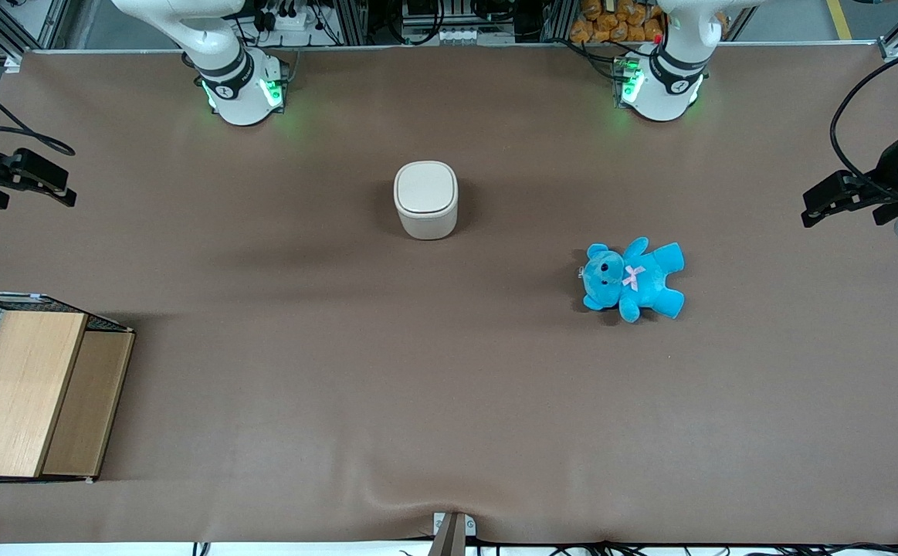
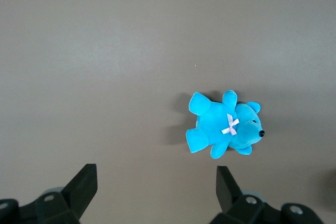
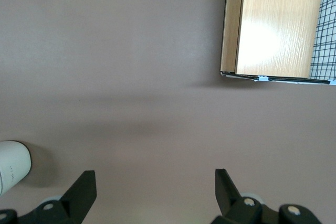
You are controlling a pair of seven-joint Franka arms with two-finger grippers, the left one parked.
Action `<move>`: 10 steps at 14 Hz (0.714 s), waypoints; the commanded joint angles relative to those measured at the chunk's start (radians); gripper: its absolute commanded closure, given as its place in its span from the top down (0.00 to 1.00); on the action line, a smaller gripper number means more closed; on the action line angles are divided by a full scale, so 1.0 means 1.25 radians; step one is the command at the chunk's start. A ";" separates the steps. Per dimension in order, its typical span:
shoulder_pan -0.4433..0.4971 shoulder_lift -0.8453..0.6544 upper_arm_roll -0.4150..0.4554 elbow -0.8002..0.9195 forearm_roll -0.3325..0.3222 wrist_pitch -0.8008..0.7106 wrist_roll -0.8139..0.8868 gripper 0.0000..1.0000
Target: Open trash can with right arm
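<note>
Right gripper (image 3: 152,195) hung with fingers spread, empty, at the working arm's table end; trash can (image 1: 425,199) sat mid-table, lid shut, well apart.

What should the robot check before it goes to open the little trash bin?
1. Lid of the trash can is shut and needs opening: ok, it lies flat and closed.
2. Trash can upright on the table: ok.
3. Gripper open and holding nothing: ok, fingers spread wide over bare table.
4. Gripper near the bin: not ok, it hangs toward the working arm's end of the table, well away from the lid.
5. Path clear: ok, the wooden box sits nearer the front camera, and the blue teddy lies toward the parked arm's end.
6. Where the lid's hinge is: cannot tell.
</note>
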 commanded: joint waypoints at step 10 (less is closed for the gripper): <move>0.090 0.007 0.005 0.010 0.002 -0.062 0.110 1.00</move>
